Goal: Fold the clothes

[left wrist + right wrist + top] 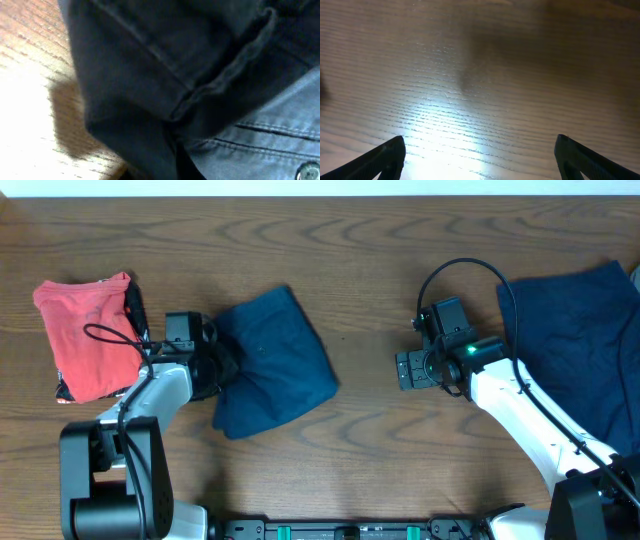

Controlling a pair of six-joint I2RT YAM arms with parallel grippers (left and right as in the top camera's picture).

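The table point(380, 240) is mid-brown wood with darker wavy grain. In the left wrist view it bleaches to pale cream under glare. The centre garment point(272, 360) is plain deep navy, and so is the right-edge garment point(580, 350). At the upper left of the overhead frame lies a red cloth point(88, 335), coral with faint lighter marks. Both arms are white with black joints, and the right arm point(520, 405) carries a small green light point(468, 348). The right gripper point(482, 160) has black fingers point(385, 159). Up close, the navy fabric looks nearly black, while its lower-right part is paler slate-blue with twin stitch lines and what may be a pale button point(306, 171).
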